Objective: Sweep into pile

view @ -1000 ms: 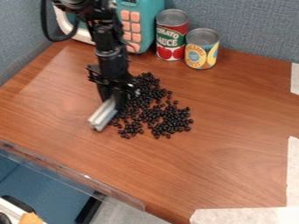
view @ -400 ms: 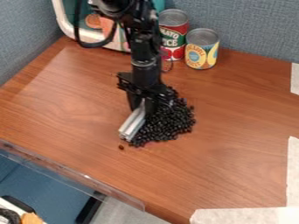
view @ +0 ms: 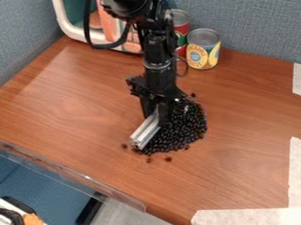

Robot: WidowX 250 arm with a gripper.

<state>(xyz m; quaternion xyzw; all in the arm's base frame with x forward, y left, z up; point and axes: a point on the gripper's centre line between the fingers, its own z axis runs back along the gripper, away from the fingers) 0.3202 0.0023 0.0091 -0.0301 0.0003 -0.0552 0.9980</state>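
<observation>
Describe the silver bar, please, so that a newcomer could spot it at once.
On the brown table, find the heap of black beans. Along its left side in the picture slants the straight silver bar, held in the gripper. Its pale colour sets it apart from its dark neighbours.

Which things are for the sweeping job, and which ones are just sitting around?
For sweeping:
tool, gripping the bar
silver bar, against the pile
black beans, mostly heaped, a few strays

Just lying about:
red can
yellow-labelled can, beside it
teal-and-white toy, at the back
white strips, at the right
</observation>
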